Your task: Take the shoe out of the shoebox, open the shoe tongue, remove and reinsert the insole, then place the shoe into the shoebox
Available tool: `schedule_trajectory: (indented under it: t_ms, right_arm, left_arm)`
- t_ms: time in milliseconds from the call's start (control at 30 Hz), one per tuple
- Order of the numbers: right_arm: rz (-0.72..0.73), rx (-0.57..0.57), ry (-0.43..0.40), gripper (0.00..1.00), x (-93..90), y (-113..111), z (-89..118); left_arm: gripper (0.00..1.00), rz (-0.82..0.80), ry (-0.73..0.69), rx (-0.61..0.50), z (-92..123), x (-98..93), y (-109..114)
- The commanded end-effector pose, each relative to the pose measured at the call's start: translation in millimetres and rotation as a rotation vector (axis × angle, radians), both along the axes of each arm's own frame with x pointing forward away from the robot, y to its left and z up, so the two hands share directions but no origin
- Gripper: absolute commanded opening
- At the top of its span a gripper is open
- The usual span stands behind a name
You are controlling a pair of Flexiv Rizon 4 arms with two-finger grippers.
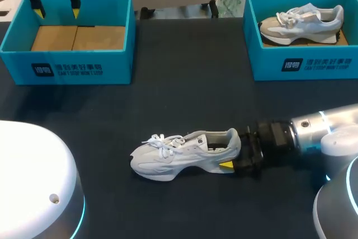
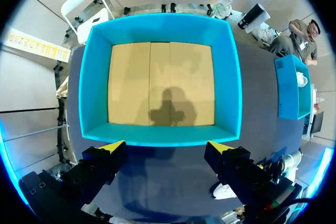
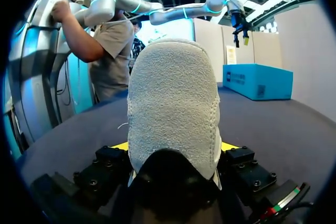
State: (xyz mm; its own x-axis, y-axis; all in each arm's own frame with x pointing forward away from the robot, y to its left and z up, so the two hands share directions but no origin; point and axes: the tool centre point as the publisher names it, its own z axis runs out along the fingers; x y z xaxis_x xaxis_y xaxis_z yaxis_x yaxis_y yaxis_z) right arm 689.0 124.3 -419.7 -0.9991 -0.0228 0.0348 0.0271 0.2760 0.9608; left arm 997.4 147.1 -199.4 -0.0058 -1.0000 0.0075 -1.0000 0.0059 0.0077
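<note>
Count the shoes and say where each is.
2. One white shoe lies on the table, its heel held in the right gripper; the second shoe sits in the right-hand shoebox. The left-hand shoebox is empty, so none seems hidden.

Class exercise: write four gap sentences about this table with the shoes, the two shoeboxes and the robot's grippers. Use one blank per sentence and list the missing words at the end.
1. The open left gripper hovers over the left shoebox, which is ____.
2. The right gripper grips the white shoe on the table by its ____.
3. That shoe's toe points toward the robot's ____.
4. The number of shoes in the right shoebox is ____.

Missing words: empty; heel; left; one.
</note>
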Motion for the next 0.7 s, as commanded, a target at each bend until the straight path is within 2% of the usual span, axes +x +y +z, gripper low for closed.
schedule_trajectory:
  t_ms: [33, 500, 700]
  right_arm:
    - [-0.001, -0.003, 0.001, 0.0, 0.9, -2.0, -1.0]
    - [-0.001, -0.003, 0.001, 0.0, 0.9, -2.0, -1.0]
    - [-0.001, -0.003, 0.001, 0.0, 0.9, -2.0, -1.0]
  left_arm:
    - [1.0, 0.017, -0.033, 0.014, 1.1, -6.1, -5.8]
    - [1.0, 0.071, -0.014, -0.027, 1.2, -16.5, -14.1]
    - [1.0, 0.07, -0.002, -0.026, 1.3, -15.3, -16.9]
